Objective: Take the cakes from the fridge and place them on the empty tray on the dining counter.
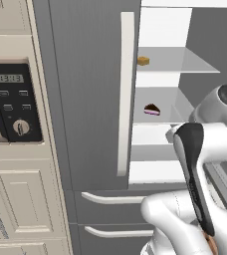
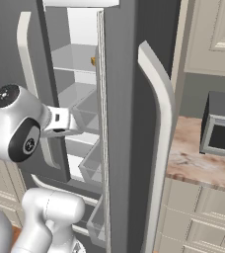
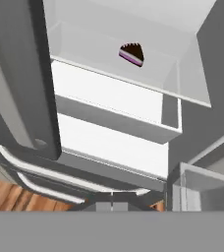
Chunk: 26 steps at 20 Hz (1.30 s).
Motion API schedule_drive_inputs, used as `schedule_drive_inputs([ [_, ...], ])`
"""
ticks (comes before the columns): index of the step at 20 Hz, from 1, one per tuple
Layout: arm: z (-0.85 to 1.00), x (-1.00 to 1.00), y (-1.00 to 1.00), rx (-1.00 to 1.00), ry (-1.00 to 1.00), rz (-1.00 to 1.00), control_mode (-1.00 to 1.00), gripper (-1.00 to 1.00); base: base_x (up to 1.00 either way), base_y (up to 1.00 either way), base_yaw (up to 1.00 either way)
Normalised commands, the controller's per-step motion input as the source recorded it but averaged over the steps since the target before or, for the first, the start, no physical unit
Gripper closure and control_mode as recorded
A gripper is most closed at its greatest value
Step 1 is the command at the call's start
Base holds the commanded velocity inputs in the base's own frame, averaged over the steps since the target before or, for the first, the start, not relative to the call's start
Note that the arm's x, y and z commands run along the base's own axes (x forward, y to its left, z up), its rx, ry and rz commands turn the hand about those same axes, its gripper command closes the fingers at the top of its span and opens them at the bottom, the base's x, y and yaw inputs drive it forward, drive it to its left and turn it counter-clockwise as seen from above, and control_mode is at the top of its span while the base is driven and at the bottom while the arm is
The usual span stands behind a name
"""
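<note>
Above the shut tool, chocolate wedge (image 3: 132, 53) on fridge shelf (image 3: 182, 93), well apart

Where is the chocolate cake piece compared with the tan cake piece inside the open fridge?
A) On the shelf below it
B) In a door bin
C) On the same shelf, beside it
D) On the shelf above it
A: in the left base view the chocolate cake piece sits on a glass shelf lower than the one that carries the tan cake piece, both inside the fridge.
</note>
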Motion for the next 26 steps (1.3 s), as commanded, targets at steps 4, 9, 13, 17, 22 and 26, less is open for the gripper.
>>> schedule_drive_inputs([
  [4,0.28,0.0,-0.07,0.0,-0.26,0.12,-1.0,1.0,0.0,0.0,0.0],
  [9,0.43,0.0,-0.01,0.0,-0.23,0.03,-1.0,1.0,0.0,0.0,0.0],
  [13,0.56,0.0,0.01,0.0,-0.02,0.0,-1.0,1.0,0.0,0.0,0.0],
  [17,0.5,0.0,0.01,0.0,0.0,0.0,-1.0,-1.0,0.0,0.0,0.0],
  [22,0.3,0.0,0.0,0.01,-0.07,0.0,-1.0,-1.0,0.0,0.0,0.0],
  [26,0.11,0.0,0.0,0.03,-0.1,0.0,-1.0,-1.0,0.0,0.0,0.0],
])
